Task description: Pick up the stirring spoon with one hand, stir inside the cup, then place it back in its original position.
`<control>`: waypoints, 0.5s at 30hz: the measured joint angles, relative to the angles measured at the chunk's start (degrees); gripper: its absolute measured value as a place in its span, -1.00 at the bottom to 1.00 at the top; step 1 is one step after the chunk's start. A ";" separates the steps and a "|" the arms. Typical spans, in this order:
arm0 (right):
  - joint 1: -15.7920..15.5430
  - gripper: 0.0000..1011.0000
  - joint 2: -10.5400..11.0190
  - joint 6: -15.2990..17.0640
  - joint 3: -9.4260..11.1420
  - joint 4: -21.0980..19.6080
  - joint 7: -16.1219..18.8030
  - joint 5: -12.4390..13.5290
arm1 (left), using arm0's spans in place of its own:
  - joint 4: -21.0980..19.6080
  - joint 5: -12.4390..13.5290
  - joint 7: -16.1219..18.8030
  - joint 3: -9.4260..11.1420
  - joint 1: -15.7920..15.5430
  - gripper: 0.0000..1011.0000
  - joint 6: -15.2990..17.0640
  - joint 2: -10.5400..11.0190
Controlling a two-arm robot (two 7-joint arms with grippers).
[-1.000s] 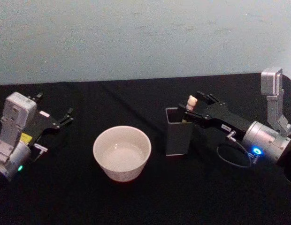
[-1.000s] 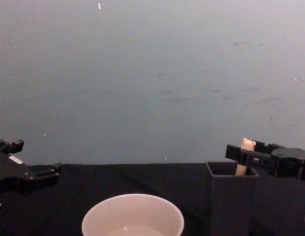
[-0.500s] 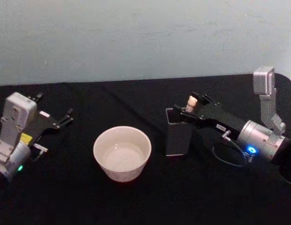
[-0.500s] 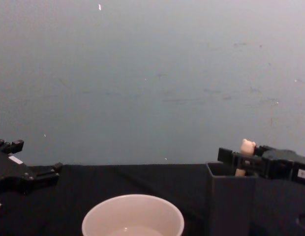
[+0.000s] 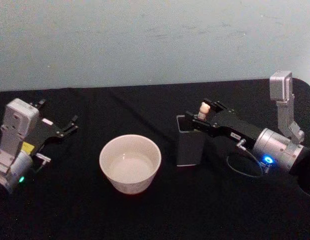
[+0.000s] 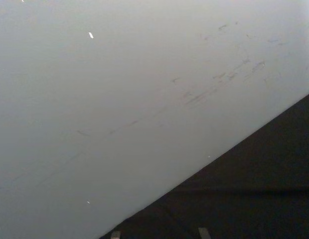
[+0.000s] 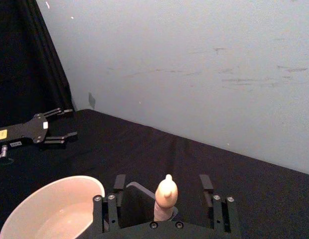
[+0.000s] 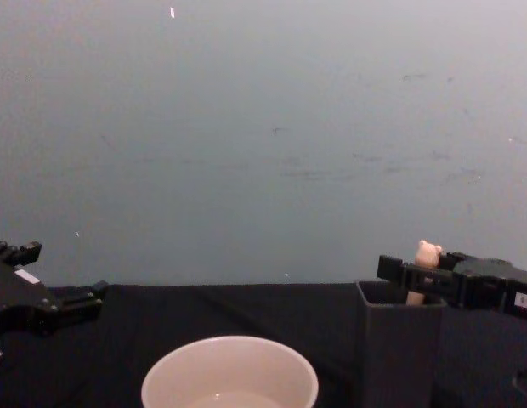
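Peach stirring spoon (image 5: 205, 107) sits unlifted in the holder (image 5: 189, 146), right tool (image 7: 162, 180) spread around it, left tool (image 5: 58, 111) parked spread, cup (image 5: 129, 184) unstirred.

Black, matte surface (image 5: 160, 215) running wide from the near edge to a straight far edge. Behind that far edge, a pale blue-grey wall (image 5: 145, 40), smooth, with faint dark scuff marks (image 8: 319, 174) scattered across its middle and one small white fleck (image 8: 172, 12) high up. Past the left edge of the surface, a dark curtain (image 7: 25, 55) hanging in vertical folds against the wall.
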 joint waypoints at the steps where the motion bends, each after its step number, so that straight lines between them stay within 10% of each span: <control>1: 0.00 0.83 0.00 0.00 0.00 0.00 0.00 0.01 | 0.00 0.00 0.00 0.00 0.00 0.98 0.00 0.00; 15: -0.01 0.05 0.00 0.01 0.07 0.00 0.05 0.16 | 0.00 0.01 0.00 0.00 0.00 0.98 0.00 0.00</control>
